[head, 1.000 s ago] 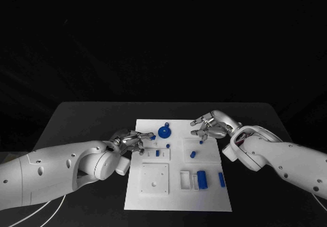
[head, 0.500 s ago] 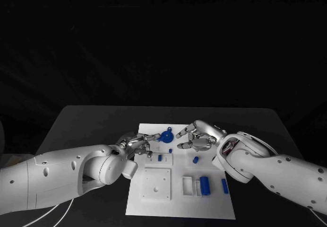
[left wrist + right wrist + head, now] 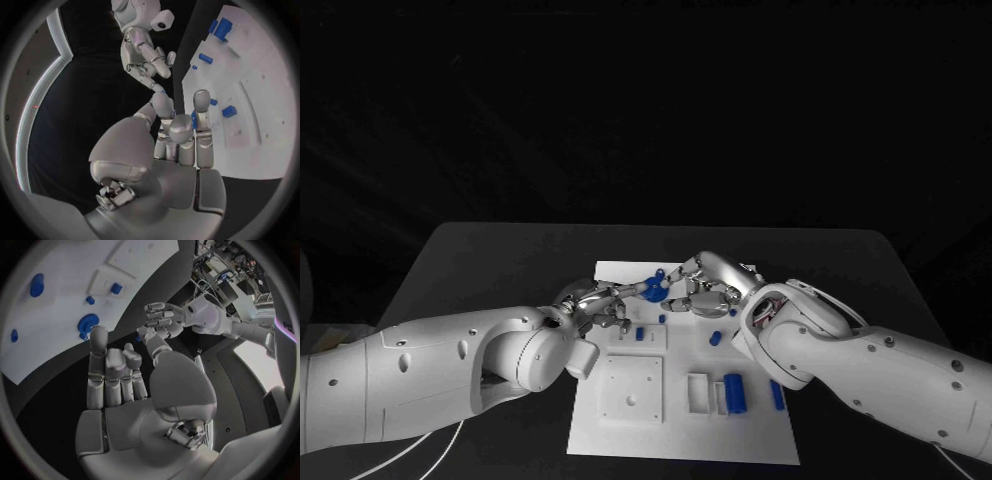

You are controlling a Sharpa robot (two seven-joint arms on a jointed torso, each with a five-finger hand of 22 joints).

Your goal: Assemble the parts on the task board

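The white task board point(image 3: 625, 440) lies in the middle of the table. A round blue part point(image 3: 651, 289) sits near its far edge, also visible in the right wrist view point(image 3: 87, 322). My right hand point(image 3: 698, 287) reaches over the far edge with its fingers stretched out, one fingertip point(image 3: 97, 333) right beside that part and nothing in its grasp. My left hand point(image 3: 599, 302) hovers at the board's far left, fingers close together. A small blue piece point(image 3: 194, 120) shows between its fingers; whether it is held is unclear. The two hands nearly meet.
Small blue parts lie mid-board point(image 3: 639, 333) point(image 3: 715, 338), and two longer ones point(image 3: 736, 392) point(image 3: 776, 393) near the right edge. A raised white square block point(image 3: 630, 389) sits at the near left. Black table point(image 3: 488, 260) surrounds the board.
The camera has shifted. My right hand has moved leftward along the board's far edge, up to the round blue part and close to my left hand. The left hand has barely moved.
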